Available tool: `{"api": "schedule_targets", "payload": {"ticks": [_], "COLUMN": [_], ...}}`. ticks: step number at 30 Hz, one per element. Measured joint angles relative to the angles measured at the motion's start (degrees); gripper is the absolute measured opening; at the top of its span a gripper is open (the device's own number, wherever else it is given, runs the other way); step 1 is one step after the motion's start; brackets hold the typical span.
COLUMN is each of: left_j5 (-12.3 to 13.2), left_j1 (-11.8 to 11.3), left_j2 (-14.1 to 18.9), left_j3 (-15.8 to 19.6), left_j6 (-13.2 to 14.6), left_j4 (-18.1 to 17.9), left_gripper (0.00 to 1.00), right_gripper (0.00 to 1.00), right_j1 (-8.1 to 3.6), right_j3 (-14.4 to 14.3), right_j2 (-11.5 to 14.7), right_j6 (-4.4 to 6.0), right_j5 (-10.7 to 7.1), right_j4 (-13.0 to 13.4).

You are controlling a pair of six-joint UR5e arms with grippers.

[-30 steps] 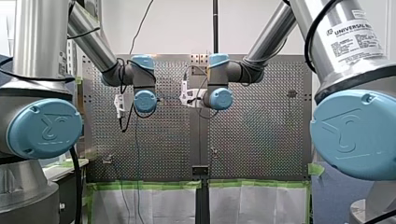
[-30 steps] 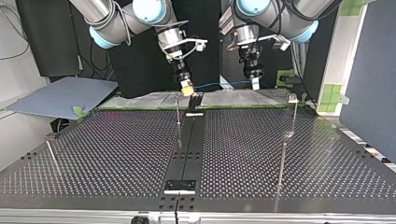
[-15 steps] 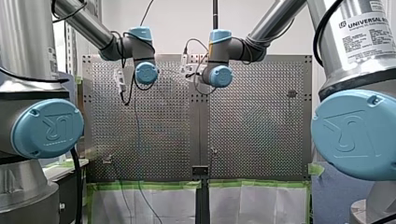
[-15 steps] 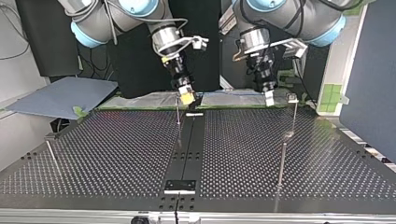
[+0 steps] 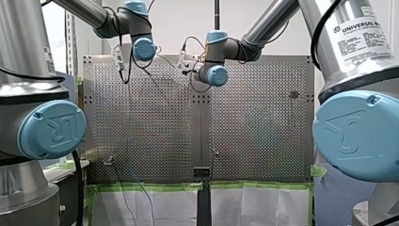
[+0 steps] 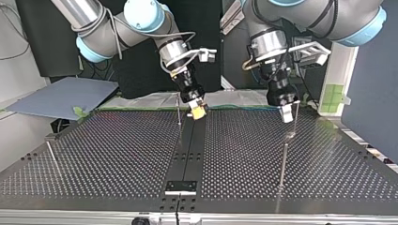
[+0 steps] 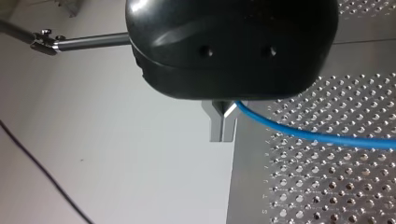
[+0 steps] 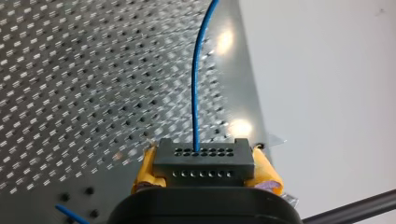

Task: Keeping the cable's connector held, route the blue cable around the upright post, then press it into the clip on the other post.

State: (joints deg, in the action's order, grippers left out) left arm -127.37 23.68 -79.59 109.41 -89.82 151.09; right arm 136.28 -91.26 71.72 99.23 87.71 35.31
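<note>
My right gripper (image 6: 197,112), clamping the connector (image 8: 204,161), and my left gripper (image 6: 285,114), pinching the blue cable (image 7: 308,136), have drawn level with the upright post (image 6: 178,111), so routing can start.

One camera sits behind and above the arms' shoulders, looking out over the perforated table (image 5: 259,117). Another looks down from across it, facing back at the arms; both take in the whole table. Each wrist camera rides close: the left gripper (image 7: 223,127), and the right gripper (image 8: 205,171) with the connector (image 8: 204,156), loom large, and both views catch the blue cable (image 7: 317,137).
</note>
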Motion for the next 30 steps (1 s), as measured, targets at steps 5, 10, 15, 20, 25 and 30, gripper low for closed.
{"api": "schedule_targets", "payload": {"ticks": [5, 10, 15, 20, 25, 30], "left_j5": [1.61, 2.13, 3.71, 6.20, 9.20, 12.36], "left_j1": [-0.96, -2.44, -4.85, -7.44, -10.46, -13.62], "left_j2": [-0.71, -1.66, -2.92, -3.53, -5.12, -6.86], "left_j3": [-2.48, -4.72, -6.47, -7.76, -9.80, -10.85], "left_j6": [0.10, 0.07, 0.16, 0.13, 0.12, 0.00], "left_j4": [2.72, 6.00, 8.82, 10.00, 10.53, 10.64], "left_gripper": [0.00, 0.00, 0.00, 0.00, 0.00, 0.00], "right_gripper": [0.00, 0.00, 0.00, 0.00, 0.00, 0.00], "right_j1": [0.00, -0.20, -0.66, -1.13, -1.63, -1.99], "right_j3": [2.95, 5.86, 8.77, 11.78, 14.30, 14.88], "right_j2": [-0.01, -0.02, -0.03, -0.11, -0.36, -1.01], "right_j6": [0.47, 0.67, 1.33, 1.96, 2.43, 2.63], "right_j5": [-0.31, -0.65, -0.94, -1.43, -1.99, -2.55], "right_j4": [-2.11, -4.08, -5.00, -5.09, -4.96, -4.83]}}
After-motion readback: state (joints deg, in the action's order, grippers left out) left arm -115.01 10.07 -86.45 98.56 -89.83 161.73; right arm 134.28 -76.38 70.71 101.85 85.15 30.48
